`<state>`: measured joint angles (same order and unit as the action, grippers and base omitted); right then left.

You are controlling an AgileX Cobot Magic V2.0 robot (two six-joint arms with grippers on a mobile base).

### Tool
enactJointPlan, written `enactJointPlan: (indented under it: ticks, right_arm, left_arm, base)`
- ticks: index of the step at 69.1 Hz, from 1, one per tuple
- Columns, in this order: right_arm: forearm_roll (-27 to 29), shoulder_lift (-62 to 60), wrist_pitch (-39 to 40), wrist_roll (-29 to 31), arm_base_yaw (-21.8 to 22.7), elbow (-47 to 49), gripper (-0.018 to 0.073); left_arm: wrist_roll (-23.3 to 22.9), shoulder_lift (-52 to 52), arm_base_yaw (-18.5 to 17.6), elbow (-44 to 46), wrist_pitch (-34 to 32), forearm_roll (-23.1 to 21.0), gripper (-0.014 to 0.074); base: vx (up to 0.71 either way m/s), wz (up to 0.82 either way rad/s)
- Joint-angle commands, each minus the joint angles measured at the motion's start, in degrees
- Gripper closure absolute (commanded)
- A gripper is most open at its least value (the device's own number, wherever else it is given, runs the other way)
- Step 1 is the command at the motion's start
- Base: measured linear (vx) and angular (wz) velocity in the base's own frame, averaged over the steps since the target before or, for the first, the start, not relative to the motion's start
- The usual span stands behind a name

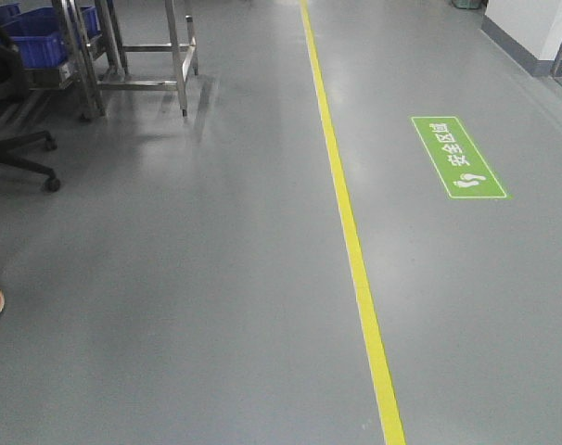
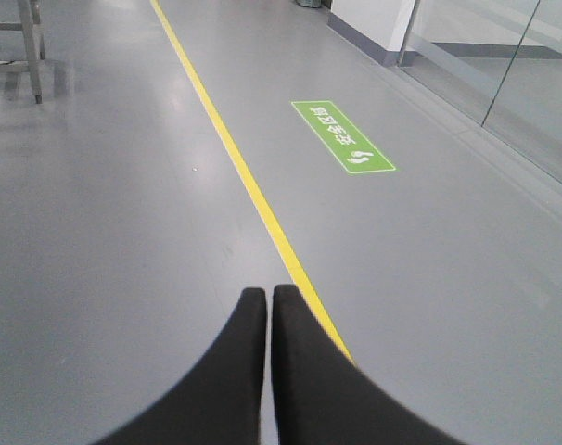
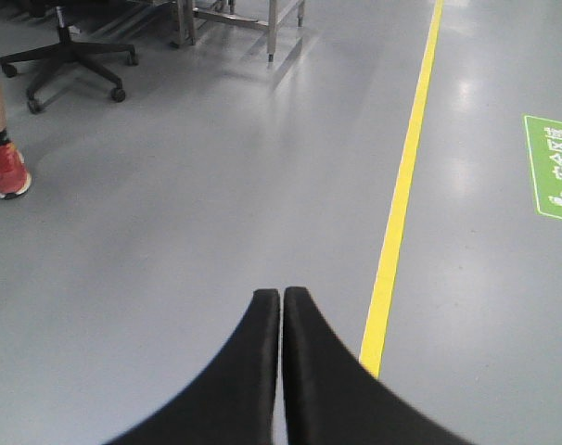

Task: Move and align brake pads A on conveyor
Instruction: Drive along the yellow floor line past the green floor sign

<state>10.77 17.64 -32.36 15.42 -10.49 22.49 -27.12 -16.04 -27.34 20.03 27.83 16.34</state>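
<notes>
Transit stage, before any handling: neither the brake pads A nor the conveyor appears in any of my three views, so I judge the step in hand to be driving the base to the work station. Done well, this means travelling with both arms tucked and level, steering wide of the person and the furniture on my left, and stopping square to the conveyor's edge so that both arms can reach the pads without stretching; only there should the jaws part. Nearest, my left gripper is clenched, its two black fingers pressed together along a thin seam, with nothing between them and nothing touching them; it hangs above bare grey floor. My right gripper is likewise clenched and empty, clear of every object. Just beyond both fingertips runs a yellow floor line, passing to the right of each gripper and receding straight ahead. Farther out, right of the line, lies a green floor sign with white characters and footprints. On my left, well apart from the grippers, a red shoe and bare ankle mark a person standing at the frame's edge; behind them stands a black office chair on castors. Farthest, a steel table frame stands beside blue crates, and a glass wall borders the floor on the right.
</notes>
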Motion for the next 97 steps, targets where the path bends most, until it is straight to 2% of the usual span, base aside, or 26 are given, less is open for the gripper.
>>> enactJointPlan:
  ticks: [1, 51, 97]
  right_arm:
    - [0.18, 0.46, 3.98, 0.48, 0.16, 1.49, 0.0567]
    - [0.18, 0.46, 3.98, 0.48, 0.16, 1.49, 0.0567]
    - [0.18, 0.46, 3.97, 0.48, 0.16, 1.49, 0.0567]
  left_arm:
    - [-0.01, -0.77, -0.31, 1.34, -4.18, 0.63, 0.0603]
    - [-0.01, -0.77, -0.31, 1.34, -4.18, 0.63, 0.0603]
    - [-0.01, -0.77, -0.31, 1.34, -4.17, 0.63, 0.0603]
  base:
    - [0.54, -0.06]
    - [0.56, -0.09]
    - [0.69, -0.05]
